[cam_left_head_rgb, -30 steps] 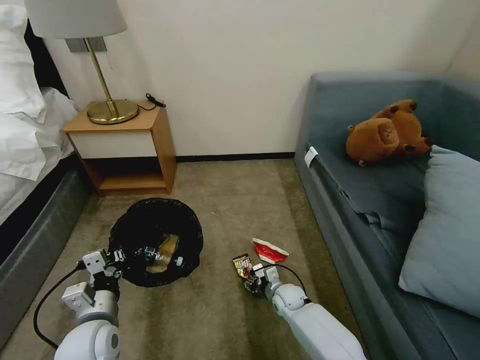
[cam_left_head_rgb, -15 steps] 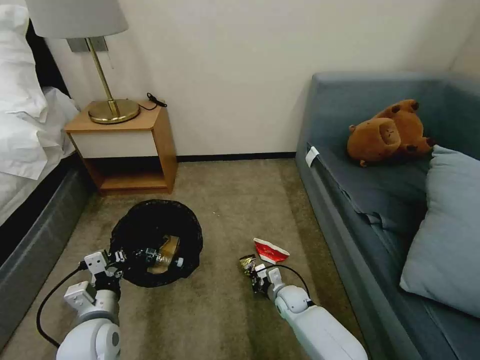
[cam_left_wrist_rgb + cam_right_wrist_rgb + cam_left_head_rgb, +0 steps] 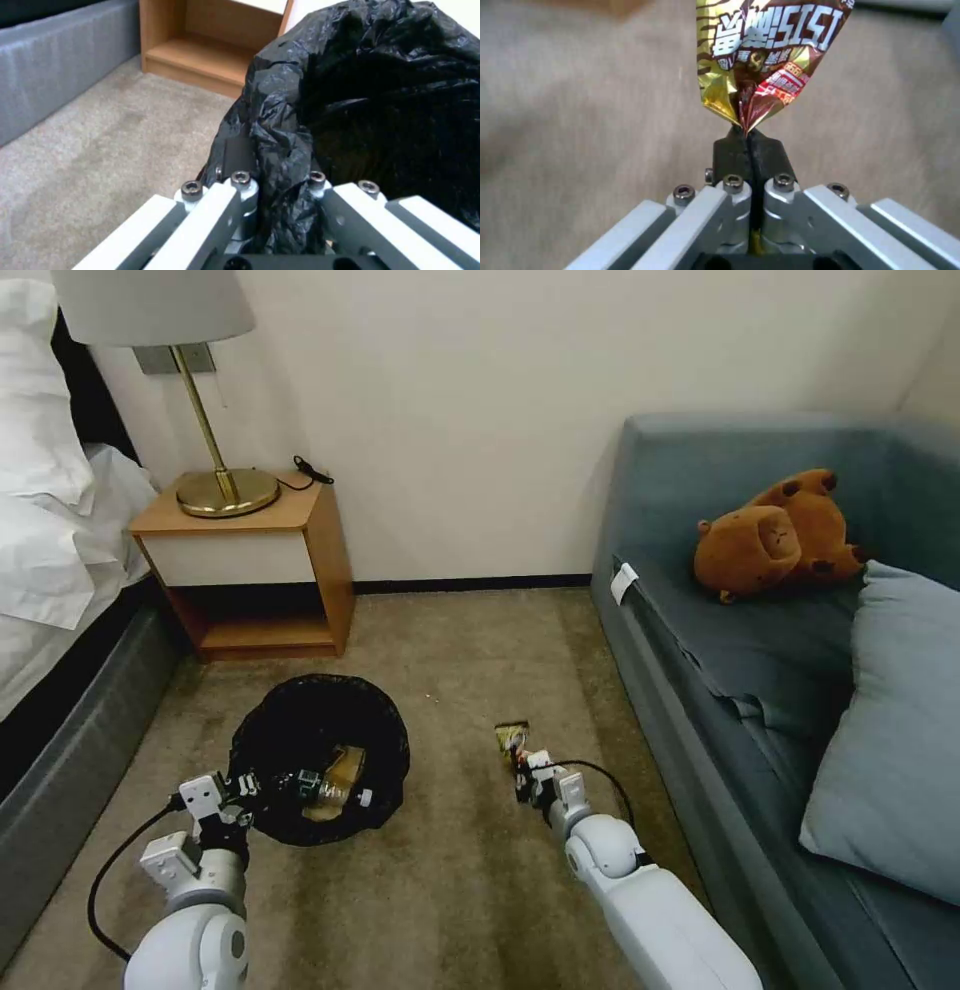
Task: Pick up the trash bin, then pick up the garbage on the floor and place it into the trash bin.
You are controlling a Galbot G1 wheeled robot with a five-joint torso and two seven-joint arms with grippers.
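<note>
While the left gripper [image 3: 262, 787] sits clamped on the near rim of the trash bin [image 3: 318, 758], w/ bunched black liner pinched between its fingers [image 3: 240, 210] in the left wrist view, the bin is held up off the carpet [image 3: 460, 880] in front of the wooden nightstand [image 3: 250, 570], between the bed [image 3: 60, 600] and the sofa [image 3: 740, 690]. Inside the bin: clear plastic bottle [image 3: 335, 788] lying near the gripper side and a tan paper bag [image 3: 335, 773] under/behind it. Right gripper [image 3: 519, 767] is out over the carpet, right of the bin and near the sofa's front edge, fingers closed tight on the bottom seam of the gold-brown snack wrapper [image 3: 511, 737]. In the right wrist view the wrapper [image 3: 767, 56] stands up from the black fingertips [image 3: 732, 150], crumpled at the pinch, printed face toward the camera, carpet behind it. Wrapper is well apart from the bin opening, approx level w/ the middle of the bin's opening in the head view. Brass lamp [image 3: 205, 420] on the nightstand, brown plush toy [image 3: 775, 535] on the sofa beside a blue pillow [image 3: 890, 720].
</note>
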